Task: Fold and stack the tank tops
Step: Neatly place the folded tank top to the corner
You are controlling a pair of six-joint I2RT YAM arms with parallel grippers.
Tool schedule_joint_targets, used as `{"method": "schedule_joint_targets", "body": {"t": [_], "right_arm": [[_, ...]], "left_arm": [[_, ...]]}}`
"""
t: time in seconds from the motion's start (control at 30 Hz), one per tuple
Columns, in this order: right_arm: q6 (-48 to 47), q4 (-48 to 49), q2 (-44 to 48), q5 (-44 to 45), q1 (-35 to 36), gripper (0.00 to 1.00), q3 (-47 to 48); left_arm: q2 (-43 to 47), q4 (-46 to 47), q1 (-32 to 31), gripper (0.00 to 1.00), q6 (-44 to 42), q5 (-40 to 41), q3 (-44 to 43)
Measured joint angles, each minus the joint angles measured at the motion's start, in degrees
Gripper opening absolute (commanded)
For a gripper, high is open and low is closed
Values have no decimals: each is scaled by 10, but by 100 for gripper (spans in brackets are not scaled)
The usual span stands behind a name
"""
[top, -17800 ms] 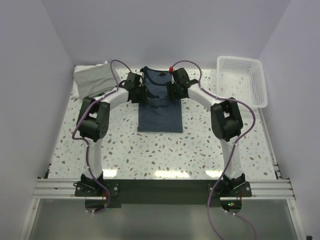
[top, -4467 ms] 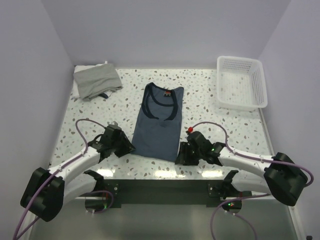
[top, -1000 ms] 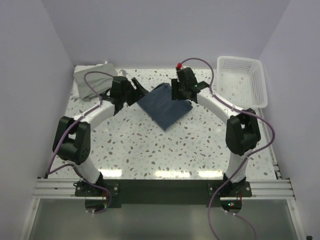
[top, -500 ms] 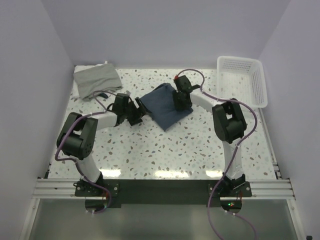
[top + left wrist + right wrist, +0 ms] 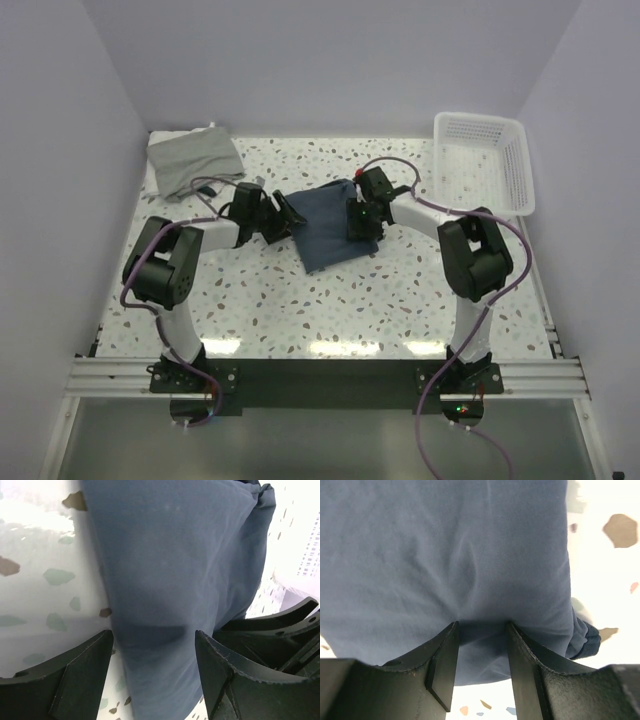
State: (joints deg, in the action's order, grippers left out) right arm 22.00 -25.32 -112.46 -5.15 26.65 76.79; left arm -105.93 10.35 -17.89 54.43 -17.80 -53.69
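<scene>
Since a second ago, lowered the folded navy top (image 5: 325, 232) flat; left gripper (image 5: 152, 645) spread, right gripper (image 5: 481, 632) narrowly parted, both astride cloth; grey top (image 5: 193, 160) next

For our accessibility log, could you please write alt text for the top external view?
Two grippers, left and right, flank a folded navy blue cloth tank top mid-table. A flat grey cloth top lies far left; a white plastic mesh basket sits far right.

No lettering to read anywhere: the folded blue tank top (image 5: 325, 228) shows only plain cloth (any chest print is hidden), the grey tank top (image 5: 194, 160) is bare too, and the white basket (image 5: 481, 165) carries no label.
</scene>
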Motion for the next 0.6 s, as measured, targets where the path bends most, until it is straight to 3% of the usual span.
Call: {"method": "schedule_joint_targets", "body": {"t": [0.23, 0.5, 0.6], "right_arm": [[14, 1, 0, -27, -1, 46, 0], [20, 3, 0, -46, -4, 46, 0], [21, 5, 0, -50, -5, 49, 0]], "left_arm": [[-21, -2, -19, 70, -15, 19, -29], [-38, -18, -30, 39, -33, 45, -47], [-48, -41, -33, 19, -50, 56, -66]]}}
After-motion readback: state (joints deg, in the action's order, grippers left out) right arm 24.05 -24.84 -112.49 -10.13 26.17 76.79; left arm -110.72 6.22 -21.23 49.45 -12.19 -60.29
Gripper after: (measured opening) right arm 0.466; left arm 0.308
